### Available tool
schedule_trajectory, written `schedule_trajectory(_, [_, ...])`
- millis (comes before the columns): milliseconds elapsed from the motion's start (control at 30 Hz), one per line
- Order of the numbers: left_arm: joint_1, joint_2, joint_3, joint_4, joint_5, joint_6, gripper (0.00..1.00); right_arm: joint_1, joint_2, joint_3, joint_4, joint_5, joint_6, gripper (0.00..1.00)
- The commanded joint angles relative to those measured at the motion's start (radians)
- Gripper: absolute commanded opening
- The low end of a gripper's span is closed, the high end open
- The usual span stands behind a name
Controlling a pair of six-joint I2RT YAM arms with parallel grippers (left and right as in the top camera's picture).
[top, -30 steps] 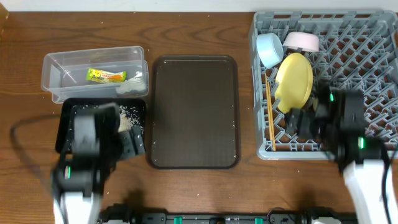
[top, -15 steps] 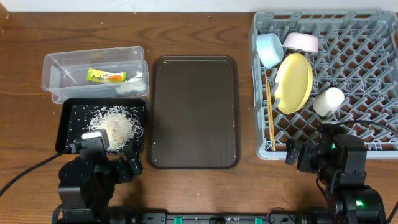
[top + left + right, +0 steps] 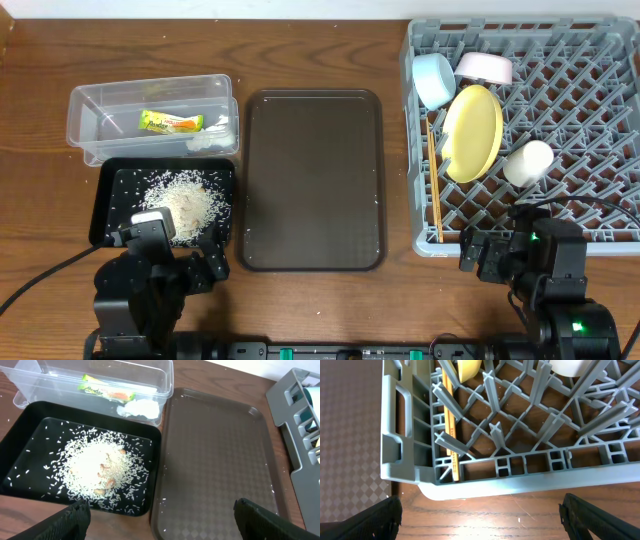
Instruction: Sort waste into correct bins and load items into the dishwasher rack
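The grey dishwasher rack (image 3: 580,120) holds the yellow plate (image 3: 472,133), light blue bowl (image 3: 434,79), light pink bowl (image 3: 486,67), white cup (image 3: 528,162) and chopsticks (image 3: 434,185). The clear tub (image 3: 150,115) holds the green-and-yellow wrapper (image 3: 170,122). The black tray (image 3: 110,185) holds white rice scraps (image 3: 183,200). My left gripper (image 3: 185,272) is open and empty at the table's front, below the black tray. My right gripper (image 3: 495,258) is open and empty in front of the rack's near edge (image 3: 520,482). The rice (image 3: 97,467) and wrapper (image 3: 107,391) show in the left wrist view.
A dark brown serving tray (image 3: 312,178) lies in the middle between the bins and the rack, with a few stray rice grains on it (image 3: 220,465). White crumpled paper (image 3: 210,138) lies in the clear tub. The table is dark wood.
Both arms pulled back to the front edge a second ago, uncovering the rice in the black tray and the cup in the rack. Since half a second ago nothing has moved.
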Motion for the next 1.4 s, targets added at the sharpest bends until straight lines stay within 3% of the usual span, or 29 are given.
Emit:
schedule_trajectory(0, [-0.004, 0.000, -0.006, 0.003, 0.010, -0.001, 0.94, 0.010, -0.011, -0.008, 0.000, 0.060, -0.032, 0.99])
schedule_trajectory(233, [-0.004, 0.000, -0.006, 0.003, 0.010, -0.001, 0.94, 0.012, -0.178, -0.040, 0.122, 0.054, -0.157, 0.99])
schedule_trajectory(400, [-0.004, 0.000, -0.006, 0.003, 0.010, -0.001, 0.94, 0.023, -0.365, -0.175, 0.288, 0.048, -0.178, 0.99])
schedule_trajectory(600, [-0.004, 0.000, -0.006, 0.003, 0.010, -0.001, 0.94, 0.033, -0.534, -0.391, 0.598, 0.024, -0.178, 0.99])
schedule_trajectory(833, [-0.004, 0.000, -0.006, 0.003, 0.010, -0.001, 0.94, 0.031, -0.605, -0.586, 0.903, 0.044, -0.179, 0.99])
schedule_trajectory(967, [-0.004, 0.000, -0.006, 0.003, 0.010, -0.001, 0.94, 0.032, -0.609, -0.587, 0.809, 0.060, -0.179, 0.99])
schedule_trajectory(1367, [-0.004, 0.000, -0.006, 0.003, 0.010, -0.001, 0.94, 0.032, -0.608, -0.587, 0.813, 0.059, -0.179, 0.99])
